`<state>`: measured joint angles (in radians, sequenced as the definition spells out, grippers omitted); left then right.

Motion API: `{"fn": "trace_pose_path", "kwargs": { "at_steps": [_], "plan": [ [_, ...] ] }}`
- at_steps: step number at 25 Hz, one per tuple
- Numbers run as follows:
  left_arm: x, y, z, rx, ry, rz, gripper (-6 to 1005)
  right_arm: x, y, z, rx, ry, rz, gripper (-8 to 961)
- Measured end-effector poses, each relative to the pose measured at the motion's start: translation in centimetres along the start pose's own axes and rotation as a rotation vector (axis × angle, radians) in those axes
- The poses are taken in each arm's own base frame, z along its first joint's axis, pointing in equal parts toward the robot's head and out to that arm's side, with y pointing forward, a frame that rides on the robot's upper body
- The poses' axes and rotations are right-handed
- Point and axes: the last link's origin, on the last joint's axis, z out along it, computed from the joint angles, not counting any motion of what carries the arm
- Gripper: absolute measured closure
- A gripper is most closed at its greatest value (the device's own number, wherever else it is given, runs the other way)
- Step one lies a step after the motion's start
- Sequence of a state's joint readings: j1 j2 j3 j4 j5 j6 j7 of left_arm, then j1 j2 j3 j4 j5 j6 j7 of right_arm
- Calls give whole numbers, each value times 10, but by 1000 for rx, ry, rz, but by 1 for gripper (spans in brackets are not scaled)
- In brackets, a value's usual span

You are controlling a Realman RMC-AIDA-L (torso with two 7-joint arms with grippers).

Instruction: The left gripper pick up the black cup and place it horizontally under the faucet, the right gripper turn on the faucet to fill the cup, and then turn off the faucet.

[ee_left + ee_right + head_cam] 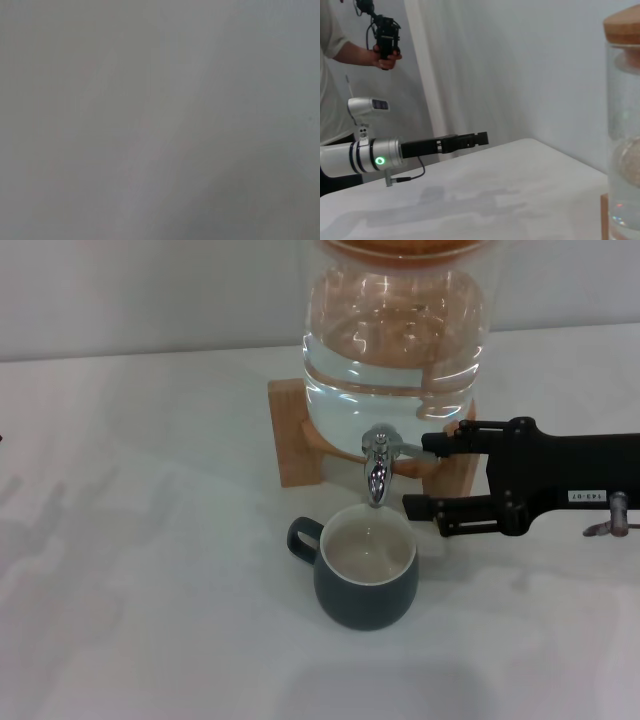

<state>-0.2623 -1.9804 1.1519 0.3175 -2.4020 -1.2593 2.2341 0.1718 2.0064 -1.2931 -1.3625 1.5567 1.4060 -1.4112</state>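
Note:
The black cup [366, 582] stands upright on the white table, its handle pointing left, right under the spout of the chrome faucet [377, 468]. The faucet sits on the glass water jar [395, 335], which also shows in the right wrist view [623, 135]. My right gripper [426, 475] reaches in from the right, open, its upper finger [445, 443] at the tip of the faucet's lever and its lower finger beside the cup's rim. My left gripper [475, 139] shows only in the right wrist view, held above the table far from the jar. I cannot tell if water is flowing.
The jar rests on a wooden stand [296, 435]. The white table [150, 540] spreads left of and in front of the cup. A person [340, 55] stands behind the left arm holding a black device. The left wrist view shows only blank grey.

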Motion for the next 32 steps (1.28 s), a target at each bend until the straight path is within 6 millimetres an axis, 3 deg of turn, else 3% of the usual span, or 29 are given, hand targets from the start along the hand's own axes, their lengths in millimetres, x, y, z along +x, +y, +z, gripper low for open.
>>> {"fn": "trace_pose_path", "kwargs": {
  "at_steps": [15, 25, 32],
  "plan": [
    [1, 1, 2, -4, 3, 10, 355, 1, 7, 2, -42, 0, 3, 172],
    [1, 1, 2, -5, 3, 13, 357, -2, 6, -15, 55, -32, 10, 173],
    [4, -1, 4, -8, 4, 20, 356, -1, 8, -11, 88, -22, 46, 174]
  ]
}}
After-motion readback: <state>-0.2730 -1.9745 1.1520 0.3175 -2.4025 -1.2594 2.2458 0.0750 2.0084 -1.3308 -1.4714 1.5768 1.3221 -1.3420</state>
